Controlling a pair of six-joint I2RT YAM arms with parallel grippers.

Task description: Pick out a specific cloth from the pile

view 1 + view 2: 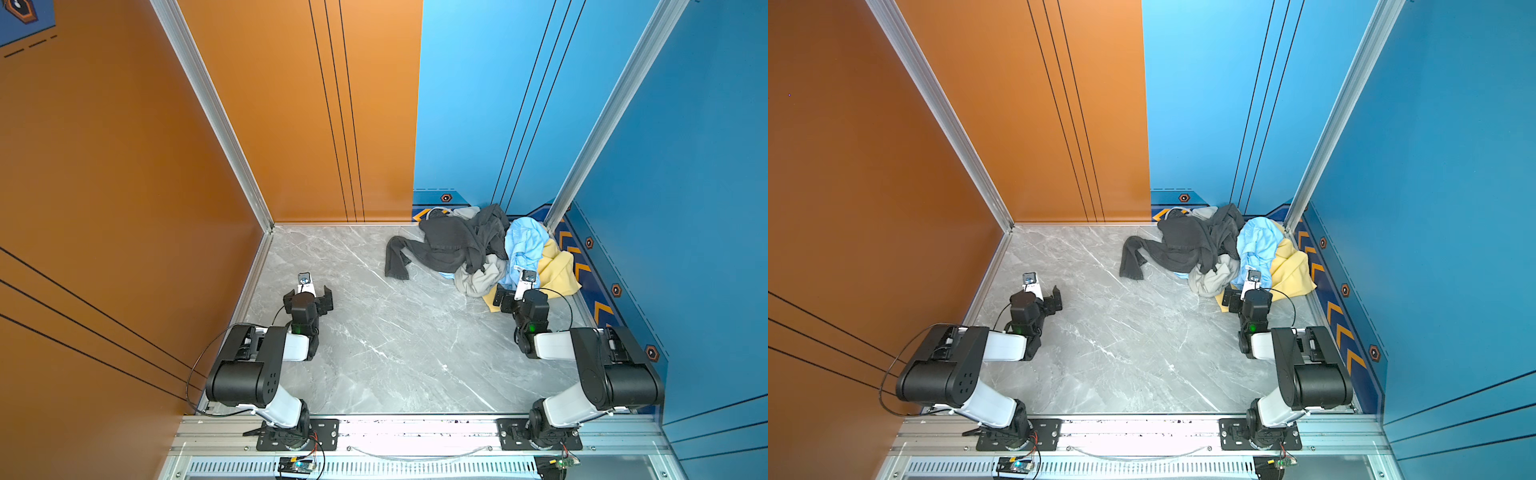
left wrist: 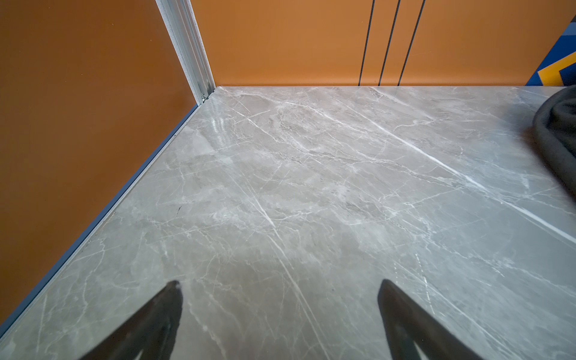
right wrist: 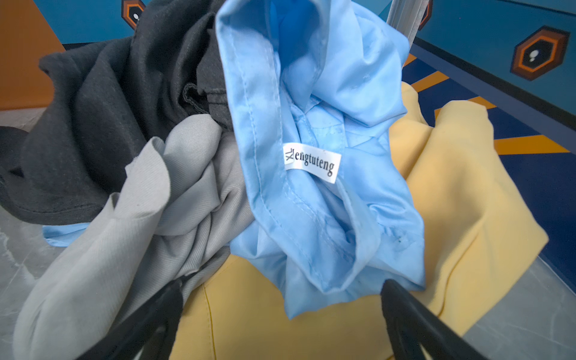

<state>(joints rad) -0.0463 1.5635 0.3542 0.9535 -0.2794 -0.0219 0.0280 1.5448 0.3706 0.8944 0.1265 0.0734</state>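
Observation:
The pile (image 1: 482,249) (image 1: 1217,249) lies in the back right corner of the marble floor. The cloth (image 1: 480,279) (image 1: 1212,279) (image 3: 124,237), light grey and plain, sits crumpled at the pile's near edge, partly under a dark charcoal garment (image 1: 449,243) (image 3: 93,124) and beside a light blue shirt (image 1: 525,245) (image 3: 311,124). A pale yellow piece (image 1: 559,272) (image 3: 467,202) lies under the shirt. My right gripper (image 1: 521,291) (image 3: 282,285) is open over the yellow piece and the shirt's hem, one finger just in front of the grey cloth. My left gripper (image 1: 308,293) (image 2: 280,283) hangs open over bare floor, holding nothing.
Orange walls (image 1: 124,187) close the left and part of the back. Blue walls (image 1: 685,187) close the right. A charcoal sleeve (image 1: 397,262) (image 2: 558,134) trails leftward from the pile. The marble floor (image 1: 395,340) lies between the arms, and an aluminium rail (image 1: 415,432) runs along the front.

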